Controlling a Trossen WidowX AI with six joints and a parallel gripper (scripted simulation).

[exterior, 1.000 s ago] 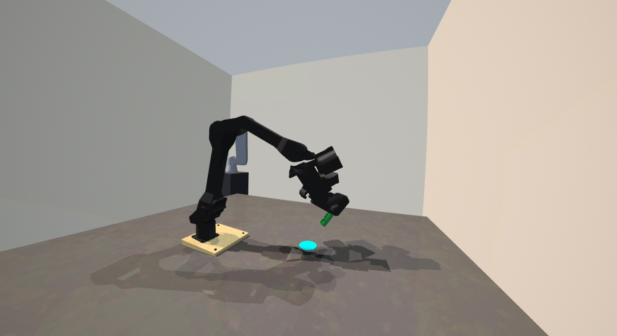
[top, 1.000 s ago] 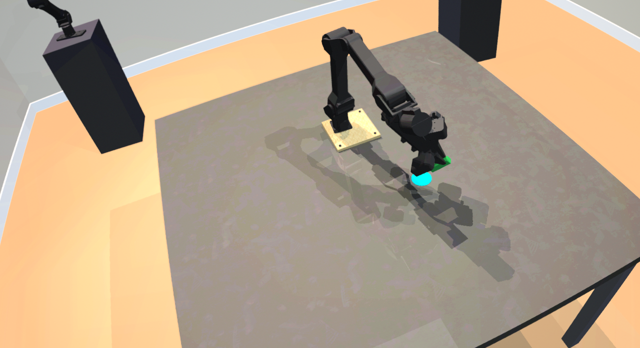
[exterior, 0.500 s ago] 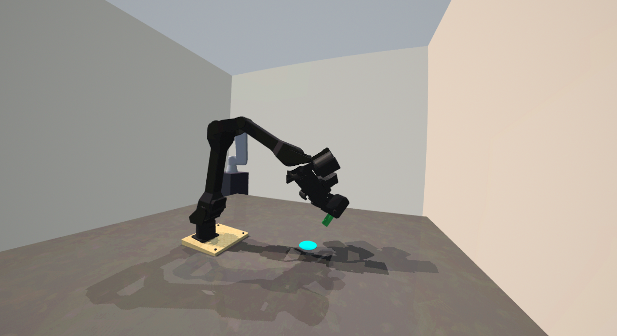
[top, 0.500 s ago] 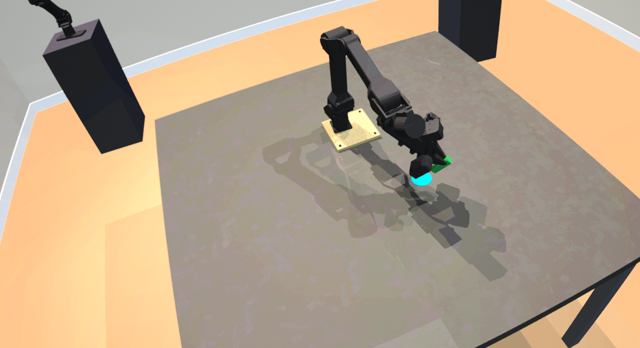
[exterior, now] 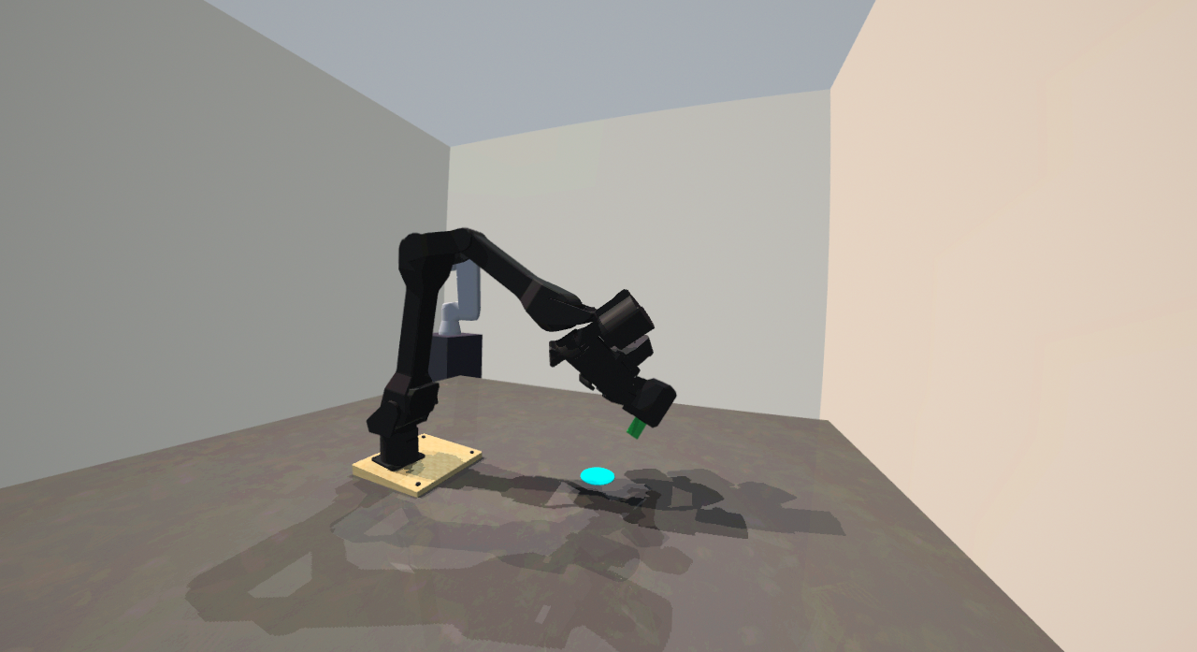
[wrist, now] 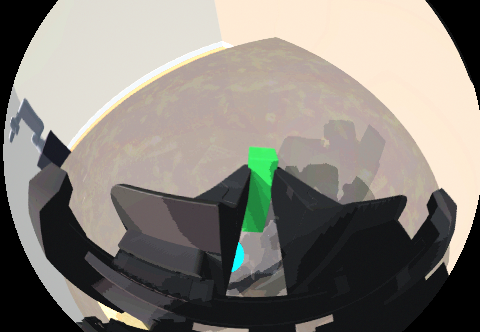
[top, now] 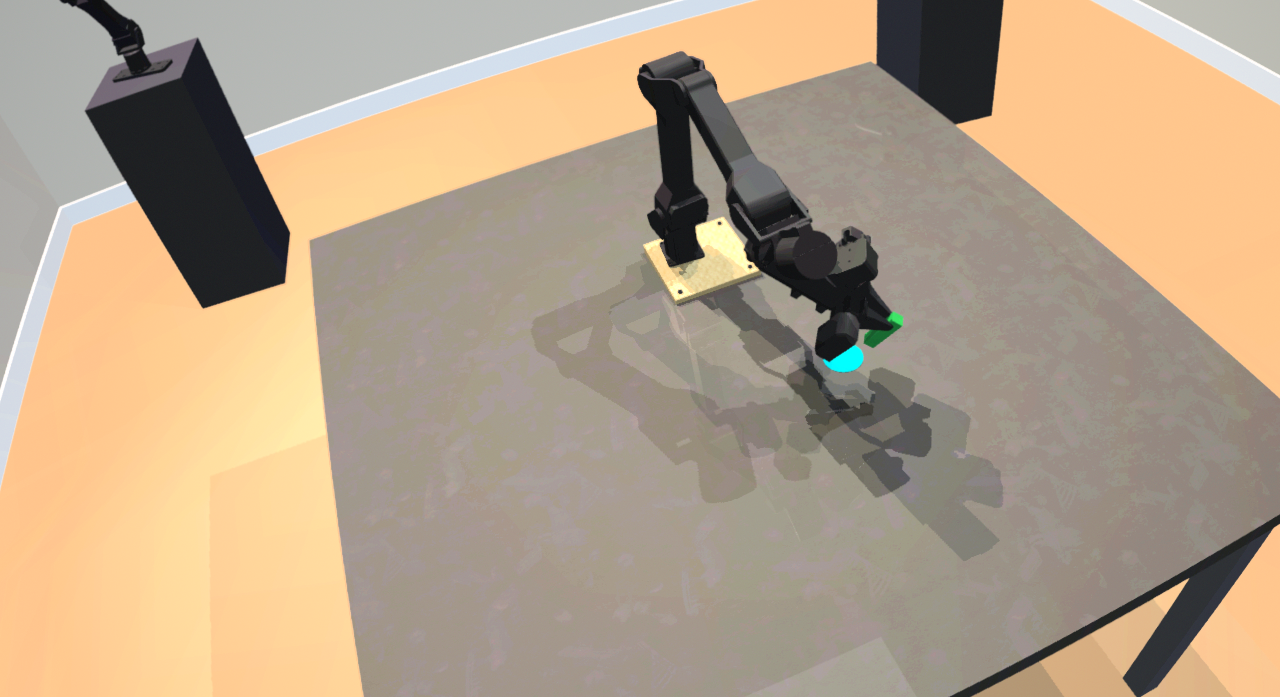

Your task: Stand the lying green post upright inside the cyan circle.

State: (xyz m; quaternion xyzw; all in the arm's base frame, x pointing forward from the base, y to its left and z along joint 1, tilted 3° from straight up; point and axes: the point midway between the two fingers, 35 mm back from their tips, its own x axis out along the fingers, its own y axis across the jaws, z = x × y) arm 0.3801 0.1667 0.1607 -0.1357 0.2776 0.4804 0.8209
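Note:
My gripper (top: 866,328) (exterior: 646,417) (wrist: 260,172) is shut on the green post (top: 880,331) (exterior: 635,428) (wrist: 260,188) and holds it in the air, tilted, with its free end sticking out past the fingertips. The cyan circle (top: 844,359) (exterior: 598,475) (wrist: 238,256) is a flat disc on the grey table (top: 537,478) (exterior: 251,514), below the gripper and a little toward the arm's base. In the top view the gripper body covers part of the circle. In the wrist view only a sliver of cyan shows between the fingers.
The arm's base stands on a tan plate (top: 702,261) (exterior: 418,467) behind the circle. Two dark pillars (top: 192,174) (top: 939,39) stand off the table at the back. The table's front right edge (top: 1118,603) is far from the gripper.

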